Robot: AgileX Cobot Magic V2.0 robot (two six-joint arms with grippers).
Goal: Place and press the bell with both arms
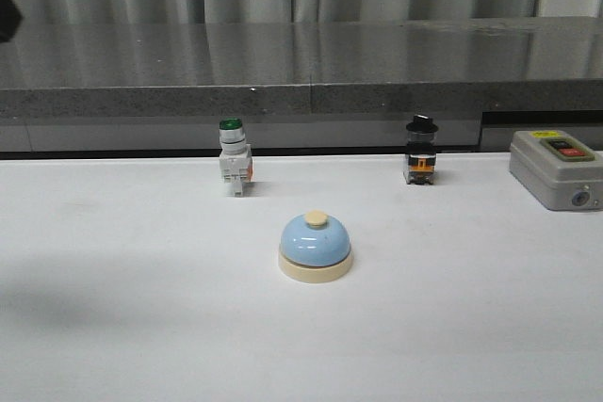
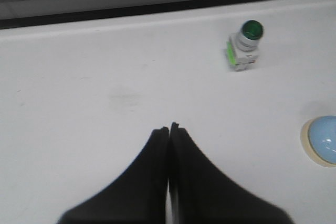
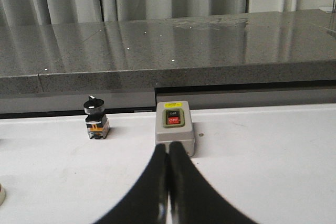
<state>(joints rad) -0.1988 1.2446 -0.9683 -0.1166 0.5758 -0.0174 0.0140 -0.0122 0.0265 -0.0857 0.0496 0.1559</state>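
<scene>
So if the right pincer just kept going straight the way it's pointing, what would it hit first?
Most likely the curtain at the back: the shut right pincer points level, over the grey switch box in the right wrist view. How much table lies between them is unclear. The black-knobbed switch sits well off that line.

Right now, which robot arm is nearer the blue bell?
Probably the left: its shut gripper sees the bell nearby, while the right gripper points over the grey switch box.
</scene>
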